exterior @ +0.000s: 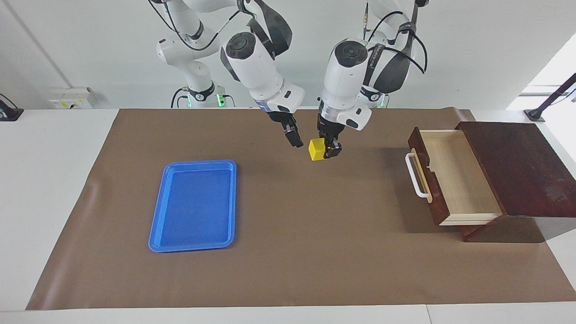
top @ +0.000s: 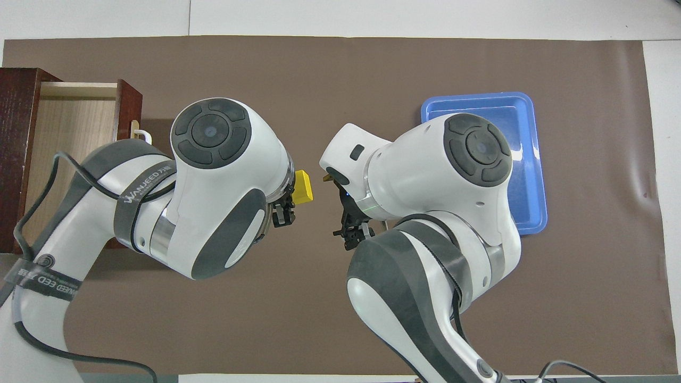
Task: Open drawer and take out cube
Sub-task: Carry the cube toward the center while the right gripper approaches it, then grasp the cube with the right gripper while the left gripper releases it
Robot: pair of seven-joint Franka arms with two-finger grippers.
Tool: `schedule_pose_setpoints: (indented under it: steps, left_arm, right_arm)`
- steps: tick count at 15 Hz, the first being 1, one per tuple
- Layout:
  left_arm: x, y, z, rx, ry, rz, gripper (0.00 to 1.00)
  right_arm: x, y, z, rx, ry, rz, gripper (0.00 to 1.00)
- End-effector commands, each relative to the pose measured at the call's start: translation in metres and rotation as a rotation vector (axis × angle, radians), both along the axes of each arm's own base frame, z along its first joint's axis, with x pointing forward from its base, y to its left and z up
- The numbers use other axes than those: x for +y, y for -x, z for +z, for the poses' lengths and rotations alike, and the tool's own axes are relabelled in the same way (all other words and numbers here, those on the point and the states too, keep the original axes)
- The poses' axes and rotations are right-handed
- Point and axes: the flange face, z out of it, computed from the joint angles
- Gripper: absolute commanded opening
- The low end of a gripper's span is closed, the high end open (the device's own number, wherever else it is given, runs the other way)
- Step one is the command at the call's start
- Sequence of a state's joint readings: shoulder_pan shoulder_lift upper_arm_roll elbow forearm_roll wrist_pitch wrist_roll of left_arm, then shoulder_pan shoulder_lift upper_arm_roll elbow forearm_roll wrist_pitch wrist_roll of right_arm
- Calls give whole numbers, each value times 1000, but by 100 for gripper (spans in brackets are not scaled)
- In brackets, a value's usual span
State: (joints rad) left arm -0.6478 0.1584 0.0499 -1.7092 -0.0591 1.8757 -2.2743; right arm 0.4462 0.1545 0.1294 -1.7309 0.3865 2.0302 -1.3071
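Observation:
The drawer stands pulled out of its dark wooden box at the left arm's end of the table. Its pale interior is bare, and it also shows in the overhead view. My left gripper is shut on the yellow cube and holds it in the air over the middle of the brown mat. In the overhead view the cube sticks out from under that gripper. My right gripper is open and empty, close beside the cube and apart from it, and it also shows from above.
A blue tray lies empty on the brown mat toward the right arm's end; the right arm partly hides it from above. The drawer's white bar handle points toward the mat's middle.

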Motion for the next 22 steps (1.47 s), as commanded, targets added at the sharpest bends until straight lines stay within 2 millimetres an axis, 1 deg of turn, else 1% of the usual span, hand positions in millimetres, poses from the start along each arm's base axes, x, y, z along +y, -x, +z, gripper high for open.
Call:
schedule_pose_setpoints:
  steps: [1, 3, 4, 5, 8, 10, 11, 12, 13, 14, 19, 20, 22]
  left_arm:
    - [5, 8, 3, 2, 19, 2, 0]
    - [5, 8, 3, 2, 19, 2, 0]
    - [5, 9, 3, 3, 18, 2, 0]
    - [6, 9, 2, 4, 17, 2, 0]
    - [5, 9, 3, 3, 18, 2, 0]
    - [6, 9, 2, 4, 17, 2, 0]
    - [6, 9, 2, 4, 17, 2, 0]
    - [6, 9, 2, 4, 17, 2, 0]
    - [6, 9, 3, 3, 18, 2, 0]
    - [6, 9, 3, 3, 18, 2, 0]
    - [6, 9, 3, 3, 18, 2, 0]
    - [6, 9, 3, 3, 18, 2, 0]
    - [6, 9, 3, 3, 18, 0, 0]
  right_arm:
    - [5, -9, 7, 9, -14, -22, 100]
    - [7, -12, 13, 6, -17, -25, 100]
    - [10, -15, 9, 11, -15, -27, 100]
    - [13, -18, 12, 7, -21, -38, 100]
    - [15, -22, 15, -1, -15, -53, 100]
    - [35, -27, 13, -5, -3, -52, 100]
    - [41, -31, 14, -15, 10, -66, 100]
    - [44, -34, 5, -8, 28, -67, 100]
    - [45, -37, 2, -2, 29, -70, 100]
    - [47, -37, 5, -2, 30, -72, 100]
    - [46, -37, 5, -13, 40, -63, 100]
    - [47, -37, 0, -9, 41, -59, 100]
    - [51, -38, -5, -6, 30, -66, 100]
